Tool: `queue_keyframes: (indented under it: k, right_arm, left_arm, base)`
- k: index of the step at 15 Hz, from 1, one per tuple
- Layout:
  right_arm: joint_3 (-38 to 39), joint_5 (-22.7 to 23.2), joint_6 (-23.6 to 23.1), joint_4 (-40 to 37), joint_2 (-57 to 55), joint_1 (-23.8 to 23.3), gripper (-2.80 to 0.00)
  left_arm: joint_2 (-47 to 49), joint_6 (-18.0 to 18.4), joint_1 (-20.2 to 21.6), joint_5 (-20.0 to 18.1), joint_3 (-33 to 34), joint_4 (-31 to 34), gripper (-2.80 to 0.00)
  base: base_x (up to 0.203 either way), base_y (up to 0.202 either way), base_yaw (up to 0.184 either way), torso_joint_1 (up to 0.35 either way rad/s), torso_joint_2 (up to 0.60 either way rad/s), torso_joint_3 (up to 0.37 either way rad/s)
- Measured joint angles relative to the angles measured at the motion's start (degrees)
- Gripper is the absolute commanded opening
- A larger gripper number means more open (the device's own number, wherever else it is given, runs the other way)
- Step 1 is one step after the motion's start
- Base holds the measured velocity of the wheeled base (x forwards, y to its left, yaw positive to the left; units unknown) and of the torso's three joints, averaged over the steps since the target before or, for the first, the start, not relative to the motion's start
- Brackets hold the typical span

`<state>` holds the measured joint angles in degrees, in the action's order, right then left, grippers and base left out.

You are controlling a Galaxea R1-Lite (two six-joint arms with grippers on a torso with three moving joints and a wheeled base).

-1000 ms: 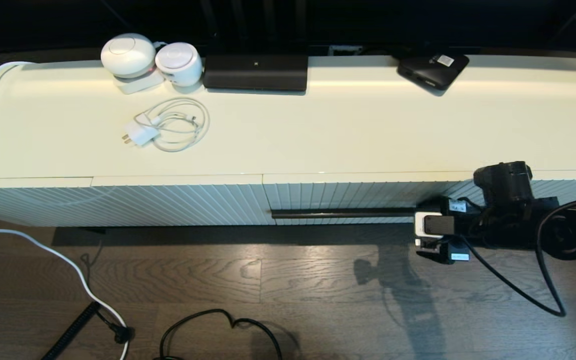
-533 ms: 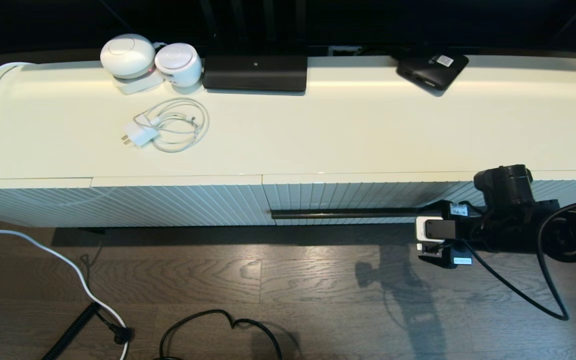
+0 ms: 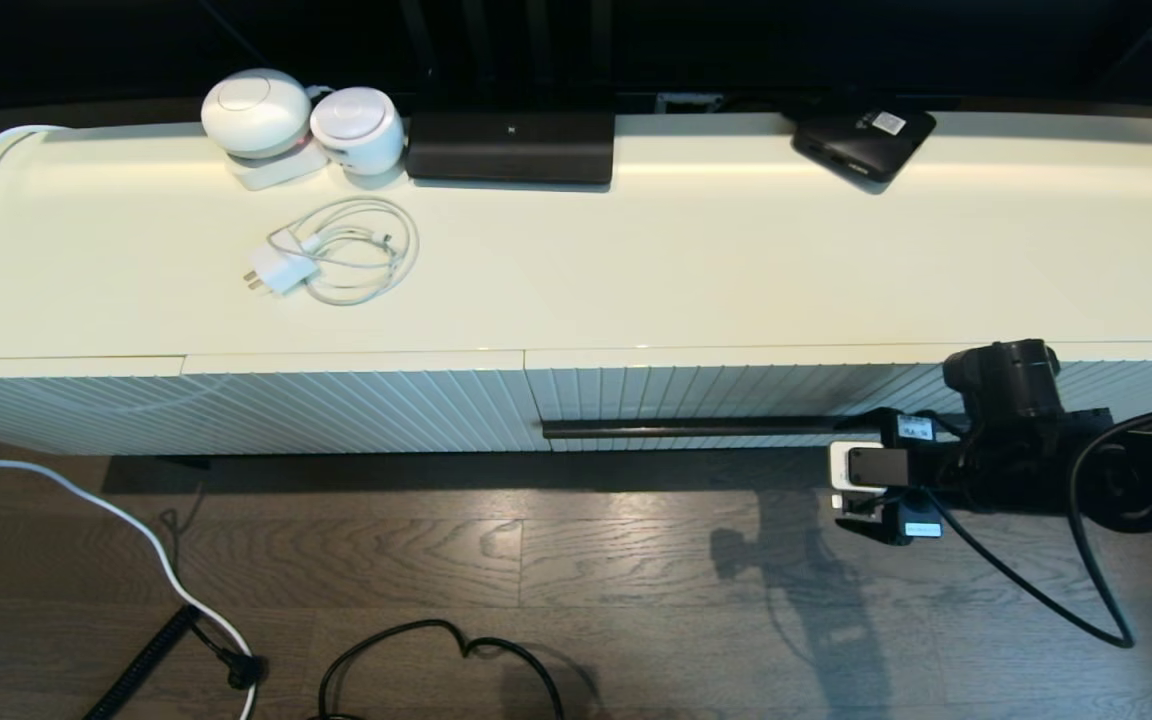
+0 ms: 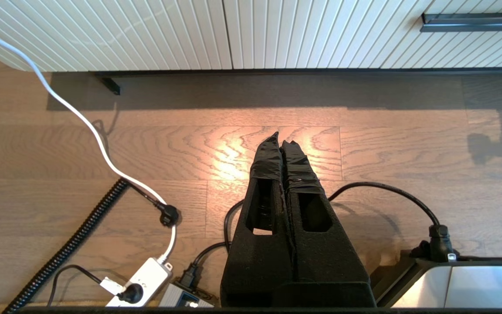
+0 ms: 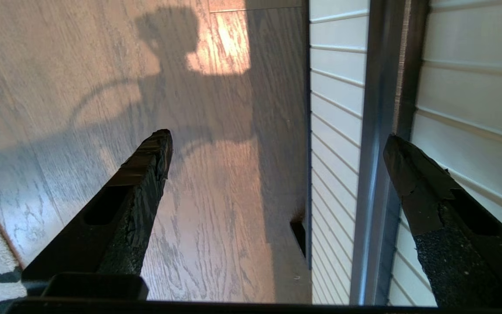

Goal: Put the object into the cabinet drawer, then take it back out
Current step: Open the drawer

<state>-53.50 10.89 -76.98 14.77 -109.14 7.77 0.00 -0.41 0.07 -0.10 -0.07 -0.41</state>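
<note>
Head view first: we see the long cream-white cabinet top (image 3: 636, 270) carrying two white rounded speakers (image 3: 301, 125), a coiled white charger cable with its plug (image 3: 336, 250), a wide black rectangular device (image 3: 511, 145) and a flat black box with a white label (image 3: 864, 142). Below the top, the wide cream-white drawer with a vertically ribbed front (image 3: 716, 392) sits flush with the neighbouring ribbed cream panel with diagonal grooves (image 3: 236, 410), so it looks closed, and its long thin dark bar handle (image 3: 686, 428) runs along its lower edge. Our right gripper (image 3: 861, 470) sits at the right end of that bar, low in front of the drawer above the dark wood floor (image 3: 536, 580). We cannot see the black folding umbrella in any view, so we cannot tell where it lies. In the left wrist view, our left gripper (image 4: 280, 141) hangs over the floor well back from the cabinet, its black fingers pressed together on nothing, with a white power strip (image 4: 144, 283) and a black coiled cord (image 4: 72, 244) lying nearby. In the right wrist view, our right gripper's fingers (image 5: 146, 183) are spread wide, one over the floor and the other over the ribbed front, and the bar handle runs between them without touching either that we can make out.
</note>
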Motion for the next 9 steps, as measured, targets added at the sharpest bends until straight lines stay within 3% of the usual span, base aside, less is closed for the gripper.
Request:
queue_keyframes:
  k: [9]
  right_arm:
    - [3.7,0.4,-0.2,-0.1,1.4,0.1,0.0]
  left_arm:
    - [0.0,0.0,0.0,0.0,0.0,0.0,-2.8]
  base:
    - [0.0,0.0,0.0,0.0,0.0,0.0]
